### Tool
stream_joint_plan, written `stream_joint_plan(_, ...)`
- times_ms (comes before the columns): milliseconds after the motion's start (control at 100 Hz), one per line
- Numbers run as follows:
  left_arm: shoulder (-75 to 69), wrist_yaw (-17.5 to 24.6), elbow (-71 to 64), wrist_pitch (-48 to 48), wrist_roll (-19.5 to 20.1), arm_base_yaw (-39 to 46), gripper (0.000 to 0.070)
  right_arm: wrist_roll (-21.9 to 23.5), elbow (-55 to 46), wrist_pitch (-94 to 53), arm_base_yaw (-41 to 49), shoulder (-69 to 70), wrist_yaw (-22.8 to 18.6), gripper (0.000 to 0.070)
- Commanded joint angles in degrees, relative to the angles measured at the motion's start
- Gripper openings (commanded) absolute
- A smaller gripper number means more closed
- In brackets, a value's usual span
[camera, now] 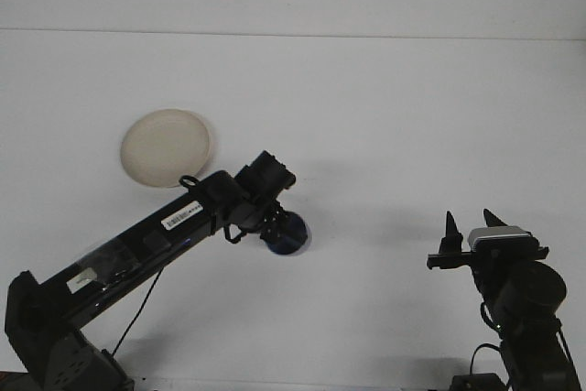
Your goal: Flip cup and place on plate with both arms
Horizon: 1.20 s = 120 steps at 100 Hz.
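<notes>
Near table centre, slightly left: blue cup (289, 235), tilted, pinched by left gripper (279, 228). Cup mostly in view, only upper-left part hidden by gripper's fingers. Whether lifted or touching table (385, 116): cannot tell. Up-left of cup, apart from it: cream plate (166, 147), flat on white table, bare, partly overlapped at lower edge by left arm (156, 235). Far right, well apart from cup: right gripper (469, 223), fingers spread, pointing up, holding nothing.
</notes>
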Motion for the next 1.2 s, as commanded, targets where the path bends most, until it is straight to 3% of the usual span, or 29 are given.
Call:
stream_joint_plan(0,0.90,-2.12,4.59,-2.91,2.97,1.66,0.0009,-0.57,0.33,0.44,0.09,0.02,-0.02,0.0429)
stream_joint_plan(190,0.92,-4.50,13.81,-8.35,6.16,11.98,0.0010,-0.57,0.33,0.44,0.09,0.02,0.00,0.0429)
stream_joint_plan(620,5.57,-5.31,15.43,-4.72,7.41,36.92,0.0010,-0.55,0.33,0.44,0.09,0.02,0.00,0.0429)
stream_joint_plan(960,11.28,-2.05,15.45,-0.04,7.41,42.07,0.0010,-0.55,0.33,0.44,0.09,0.02,-0.02,0.0429)
stream_joint_plan(1190,14.34,-2.05,15.45,0.39,7.39,42.10,0.0010,-0.55,0.33,0.37,0.09,0.02,-0.02,0.0429)
